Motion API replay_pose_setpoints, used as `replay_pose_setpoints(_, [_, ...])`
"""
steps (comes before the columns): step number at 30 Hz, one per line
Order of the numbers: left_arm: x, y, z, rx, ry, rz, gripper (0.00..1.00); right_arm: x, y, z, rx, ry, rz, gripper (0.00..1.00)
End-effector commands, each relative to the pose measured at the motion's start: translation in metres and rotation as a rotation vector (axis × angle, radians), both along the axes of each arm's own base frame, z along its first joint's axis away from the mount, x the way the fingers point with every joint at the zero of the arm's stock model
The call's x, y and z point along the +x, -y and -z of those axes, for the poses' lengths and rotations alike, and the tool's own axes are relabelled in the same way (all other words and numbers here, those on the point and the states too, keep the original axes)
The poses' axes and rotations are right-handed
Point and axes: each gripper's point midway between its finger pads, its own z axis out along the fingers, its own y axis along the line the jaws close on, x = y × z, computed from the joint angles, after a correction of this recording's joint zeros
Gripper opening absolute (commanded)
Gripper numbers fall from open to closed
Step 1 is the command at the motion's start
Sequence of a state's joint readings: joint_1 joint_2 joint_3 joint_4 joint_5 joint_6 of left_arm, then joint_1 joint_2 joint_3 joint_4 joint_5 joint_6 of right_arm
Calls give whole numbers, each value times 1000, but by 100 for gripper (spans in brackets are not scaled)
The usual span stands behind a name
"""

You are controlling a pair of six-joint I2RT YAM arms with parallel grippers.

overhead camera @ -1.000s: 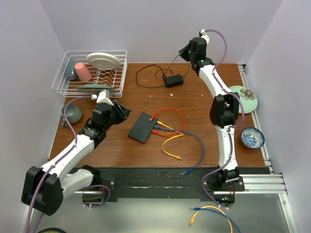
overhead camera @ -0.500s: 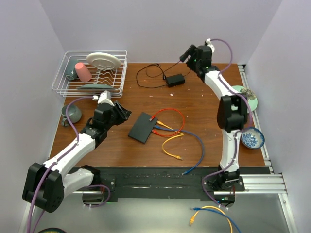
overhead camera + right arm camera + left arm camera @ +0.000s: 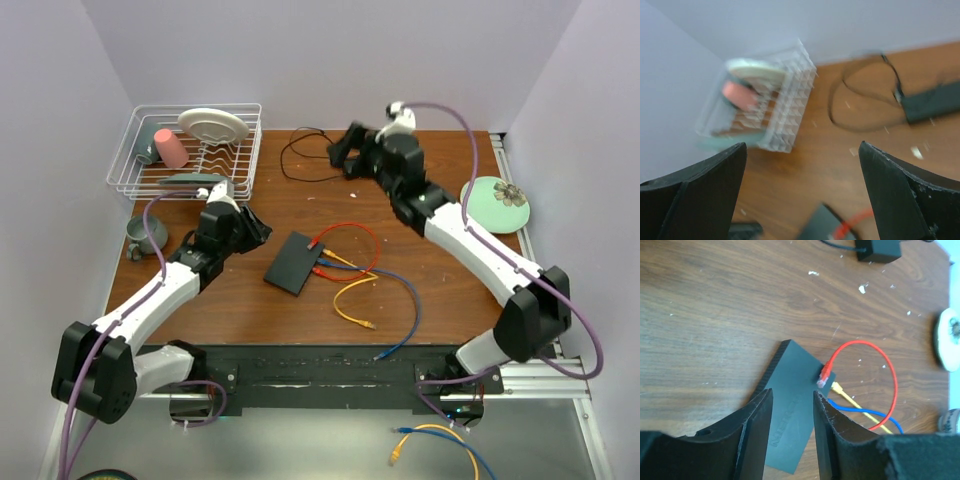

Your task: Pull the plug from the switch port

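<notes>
The flat black box (image 3: 293, 262) lies mid-table, and its switch port (image 3: 320, 256) faces right. A red plug (image 3: 826, 374) sits in that edge, with a yellow plug (image 3: 838, 388) and a blue cable (image 3: 862, 413) beside it. My left gripper (image 3: 254, 228) hovers just left of the box, apart from it. Its fingers (image 3: 758, 426) stand partly open with nothing between them, and the box (image 3: 792, 390) shows through the gap. My right gripper (image 3: 346, 150) hangs wide open over the back of the table. The right wrist view is blurred, with the right gripper (image 3: 802, 145) holding nothing.
A small black adapter (image 3: 878, 249) with a thin cord (image 3: 300, 152) lies at the back. A wire dish rack (image 3: 185, 150) with a plate and a pink cup (image 3: 168, 147) stands back left. A grey mug (image 3: 147, 233) sits below it, a green plate (image 3: 497, 203) at right. Loose cable ends (image 3: 368, 324) trail toward the front.
The right arm swung from the back right toward the table's middle and its gripper opened wide. The left gripper crept slightly toward the box.
</notes>
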State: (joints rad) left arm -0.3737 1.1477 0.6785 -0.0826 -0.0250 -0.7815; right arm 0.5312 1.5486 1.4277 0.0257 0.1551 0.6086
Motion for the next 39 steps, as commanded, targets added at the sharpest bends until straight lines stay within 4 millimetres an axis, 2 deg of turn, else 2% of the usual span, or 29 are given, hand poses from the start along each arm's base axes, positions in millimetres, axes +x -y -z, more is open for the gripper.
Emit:
replay_pose_setpoints(1, [4,3,-11,38,22,40,44,-33,29,57,-164,-68,74,99])
replay_pose_setpoints(2, [4,3,-11,41,21,43,44,-39,34,70,-193,-89,85,99])
replay_pose_setpoints(4, [6,11,-9,57,13,69,44,-55,31,74,-216,-105,54,99])
replay_pose_setpoints(6, [5,21,-2,92,-6,93,44,-67,28,89,-224,-148,25,99])
replay_pose_setpoints(7, [6,24,-3,105,-5,104,44,-73,30,85,-202,-144,25,99])
replay_pose_setpoints(8, [6,26,-3,115,-4,105,44,-78,35,99,-209,-164,33,99])
replay_pose_setpoints(10, [5,33,2,122,-13,119,45,-84,46,92,-180,-122,69,99])
replay_pose_setpoints(11, [5,33,2,120,-8,117,45,-89,52,109,-194,-139,79,99])
replay_pose_setpoints(12, [4,35,2,116,0,120,47,-92,56,115,-171,-151,94,99])
replay_pose_setpoints(13, [5,35,3,106,16,120,47,-94,55,111,-108,-145,84,99])
replay_pose_setpoints(14, [4,36,3,96,29,123,49,-97,58,123,-91,-175,73,99])
replay_pose_setpoints(15, [4,37,1,79,42,117,53,-97,61,127,-73,-196,58,99])
replay_pose_setpoints(16, [2,36,6,56,20,97,67,-103,50,128,-55,-201,-22,99])
replay_pose_setpoints(18, [0,32,14,50,-24,90,91,-105,42,132,-50,-201,-71,99])
replay_pose_setpoints(23, [-5,50,13,-26,7,182,95,-110,31,139,-28,-224,-130,99])
replay_pose_setpoints(26, [-7,57,16,-54,13,217,83,-115,22,142,7,-226,-177,98])
replay_pose_setpoints(27, [-10,59,22,-58,2,228,75,-114,19,139,23,-213,-191,98])
replay_pose_setpoints(29, [-12,66,24,-93,0,254,65,-116,13,139,52,-217,-215,97])
replay_pose_setpoints(30, [-14,68,33,-99,-19,265,51,-118,8,136,67,-209,-239,96])
replay_pose_setpoints(32, [-16,79,30,-149,-6,310,37,-119,0,137,85,-215,-264,94])
replay_pose_setpoints(33, [-18,81,38,-156,-24,318,24,-121,-6,135,96,-209,-290,93])
replay_pose_setpoints(34, [-15,84,35,-174,-16,322,18,-120,-10,141,94,-225,-298,90])
replay_pose_setpoints(36, [-17,87,44,-184,-41,329,3,-118,-17,142,110,-230,-317,86])
replay_pose_setpoints(39, [-17,92,54,-205,-64,344,0,-119,-28,149,140,-249,-357,78])
